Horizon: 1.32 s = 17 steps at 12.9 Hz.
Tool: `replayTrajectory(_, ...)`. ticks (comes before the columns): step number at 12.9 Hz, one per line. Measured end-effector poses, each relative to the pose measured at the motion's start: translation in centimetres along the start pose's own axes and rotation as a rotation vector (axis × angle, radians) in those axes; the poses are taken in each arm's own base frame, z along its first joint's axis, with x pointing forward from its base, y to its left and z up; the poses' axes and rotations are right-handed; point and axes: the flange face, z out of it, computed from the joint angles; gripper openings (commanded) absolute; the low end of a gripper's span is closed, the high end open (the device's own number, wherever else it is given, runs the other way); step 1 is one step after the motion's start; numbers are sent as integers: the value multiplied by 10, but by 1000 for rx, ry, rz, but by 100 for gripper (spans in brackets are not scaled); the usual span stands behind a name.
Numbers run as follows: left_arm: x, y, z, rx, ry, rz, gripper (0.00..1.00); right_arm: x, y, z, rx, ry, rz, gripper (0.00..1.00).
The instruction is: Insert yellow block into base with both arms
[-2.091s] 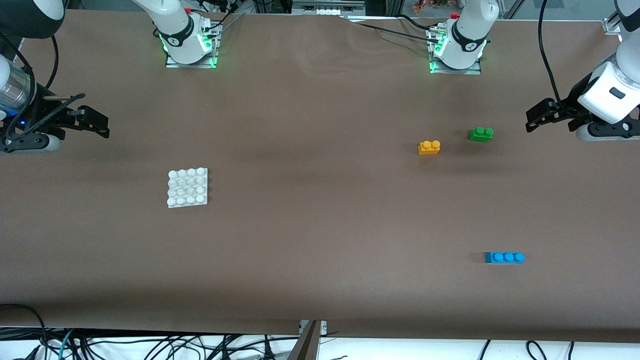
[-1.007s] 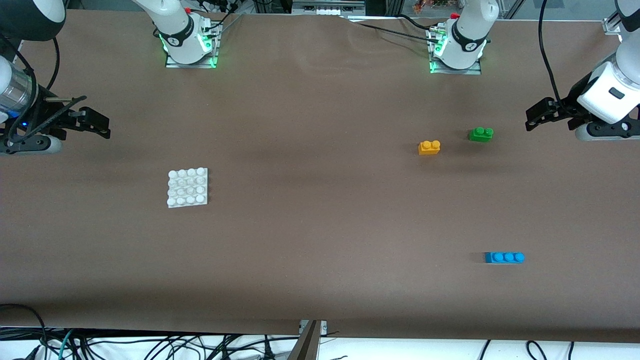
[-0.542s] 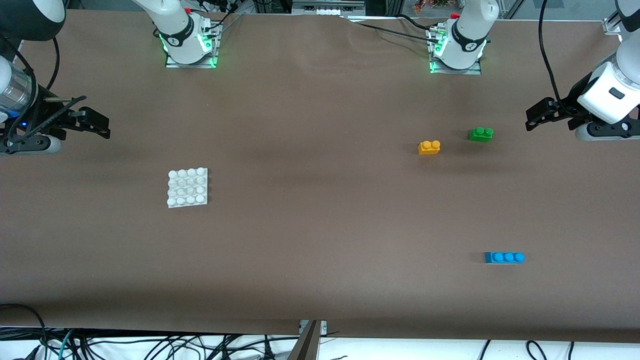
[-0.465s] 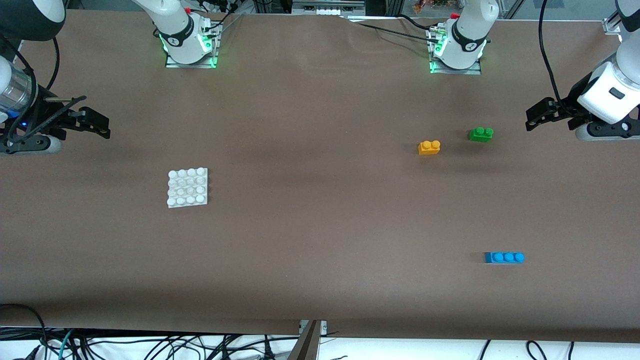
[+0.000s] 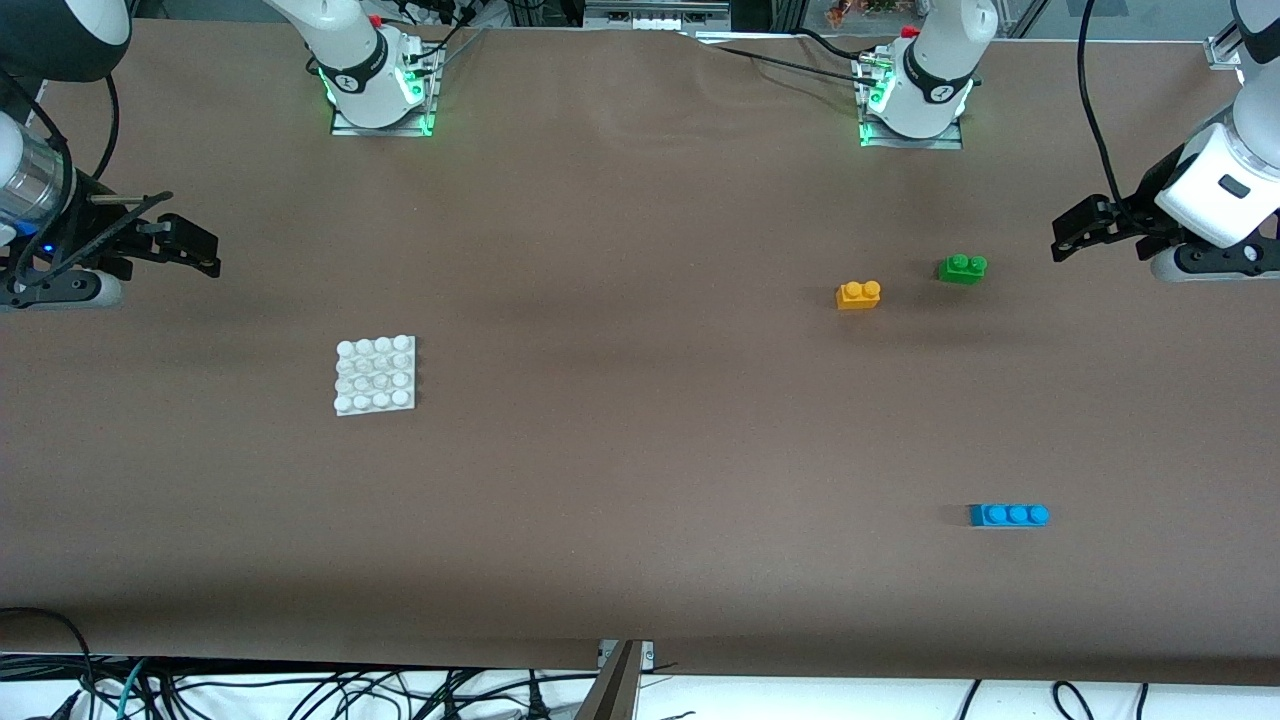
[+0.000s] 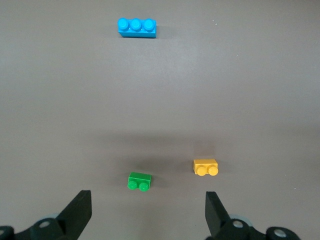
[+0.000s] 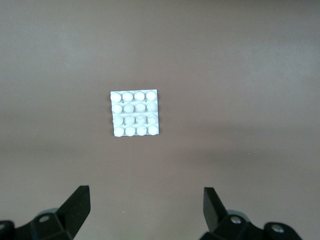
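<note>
Untouched, the yellow block (image 5: 858, 295) (image 6: 205, 166), a small orange-yellow brick with two round studs on top, sits on the brown table (image 5: 640, 420) toward the left arm's end, just beside the green brick (image 5: 962, 268) (image 6: 139, 181) (the blue three-stud brick (image 5: 1009, 515) (image 6: 137, 27) lies well apart, nearer the front camera). The base (image 5: 376, 375) (image 7: 135, 113), a flat white square plate with a four-by-four grid of studs, rests toward the right arm's end. The left gripper (image 5: 1075, 236) (image 6: 147, 217) hangs above the table's edge near the green brick, fingers spread wide and empty. The right gripper (image 5: 190, 250) (image 7: 146, 212) hovers over its own end of the table, likewise wide open, holding nothing.
</note>
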Motion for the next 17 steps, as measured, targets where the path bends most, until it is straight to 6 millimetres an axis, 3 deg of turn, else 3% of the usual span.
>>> replayTrajectory(17, 9, 5, -4, 0, -2, 7, 100, 0, 4, 0, 0, 0, 6, 100)
